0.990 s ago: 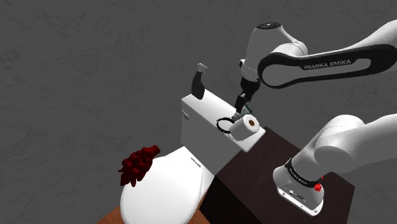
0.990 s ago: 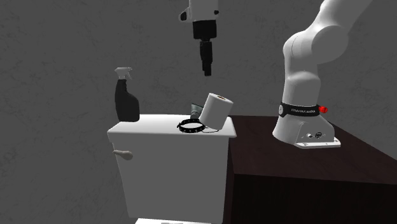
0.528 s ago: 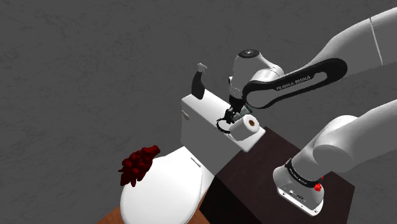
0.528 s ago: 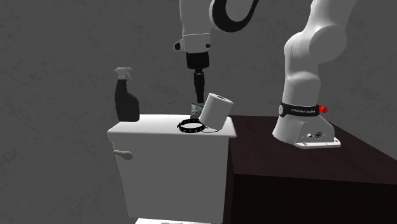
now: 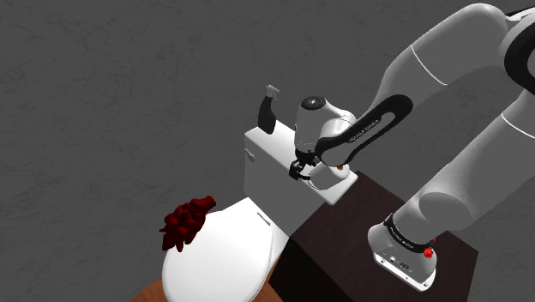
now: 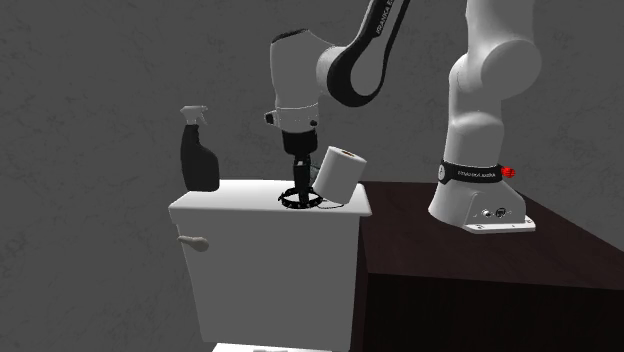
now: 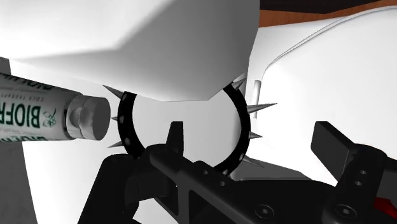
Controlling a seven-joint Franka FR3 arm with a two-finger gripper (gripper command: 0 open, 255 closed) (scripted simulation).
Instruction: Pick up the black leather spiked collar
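Over collar (image 7: 126, 127), gripper (image 6: 300, 186) plumb; fingers (image 7: 174, 135) apart

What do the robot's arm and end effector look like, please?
The arm is white rounded links with dark joints and a black forearm band bearing white lettering; a small red knob sits near its base. The end effector is all black with two fingers.

One collar (image 7: 125, 127), one spray bottle (image 6: 199, 150), one paper roll (image 6: 340, 170), one tube (image 7: 38, 114).
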